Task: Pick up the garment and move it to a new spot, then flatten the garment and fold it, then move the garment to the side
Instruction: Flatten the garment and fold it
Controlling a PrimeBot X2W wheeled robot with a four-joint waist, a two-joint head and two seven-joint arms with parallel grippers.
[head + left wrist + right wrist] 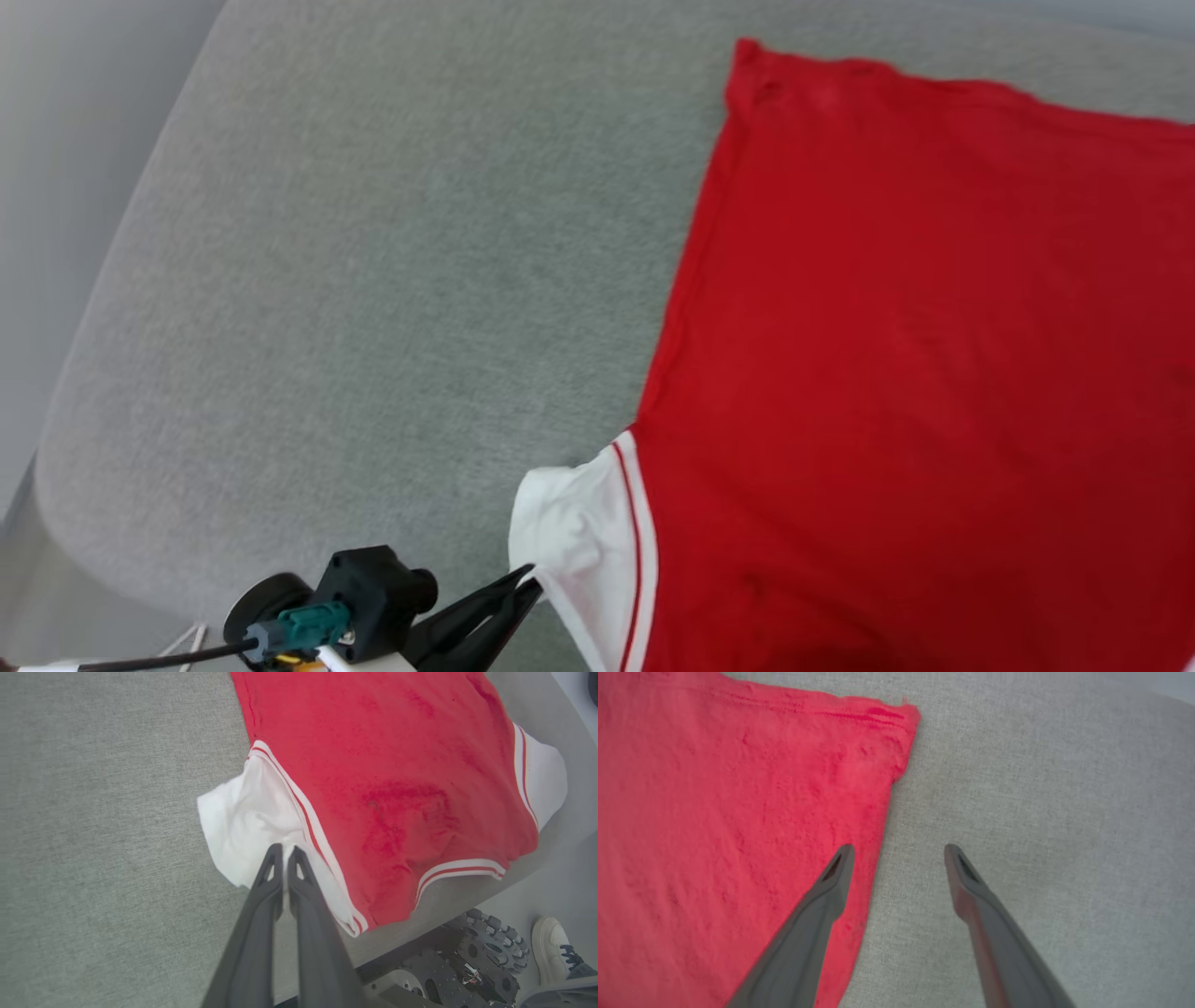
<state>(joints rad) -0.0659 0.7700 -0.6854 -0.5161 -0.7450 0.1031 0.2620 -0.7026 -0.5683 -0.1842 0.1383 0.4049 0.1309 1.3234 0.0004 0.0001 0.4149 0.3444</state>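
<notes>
Left gripper (282, 851) pinches the white sleeve of the red garment (373, 765) on the grey surface (93, 812); right gripper (899, 851) gapes wide, straddling the garment's edge.

1. Illumination: bright, even and diffuse in all three views.
2. Shadows: faint, soft-edged, under the red jersey (373, 765) hem on the grey upholstered surface (93, 812).
3. Focus: right wrist view soft throughout; right gripper (899, 848) blurred toward the bottom edge. Left wrist view sharpest.
4. Colour: red fabric oversaturated, weave detail lost; head view slightly smeared.
</notes>
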